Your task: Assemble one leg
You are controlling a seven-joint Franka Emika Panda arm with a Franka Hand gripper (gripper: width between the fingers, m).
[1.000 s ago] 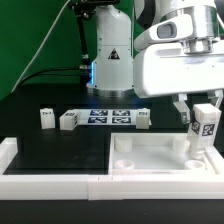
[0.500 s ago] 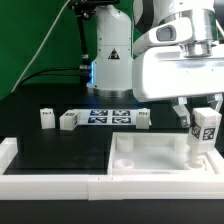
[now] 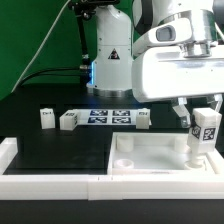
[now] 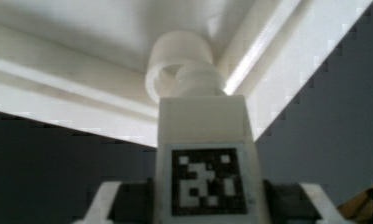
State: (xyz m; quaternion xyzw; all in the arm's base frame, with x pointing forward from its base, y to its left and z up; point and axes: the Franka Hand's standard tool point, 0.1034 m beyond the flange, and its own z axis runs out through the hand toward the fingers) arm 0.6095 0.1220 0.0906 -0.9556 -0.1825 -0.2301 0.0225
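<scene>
One leg, held upright over the panel's corner socket.
The hand (image 3: 205, 123) is clamped on the leg (image 3: 204, 137), its fingers pressing the tagged block from both sides, as the wrist view shows. From the hand the leg's long axis runs straight down, close to vertical, and its rounded lower end meets the white panel (image 3: 150, 162) at the near corner on the exterior view's right. Whether that end is already seated in the socket cannot be told. The coming move likely turns on keeping this axis in line with the socket while pressing or twisting downward. Farther out, spare legs (image 3: 68, 120) stand on the black surface (image 3: 60, 150) by the marker board (image 3: 105, 116), well apart from the hand.
</scene>
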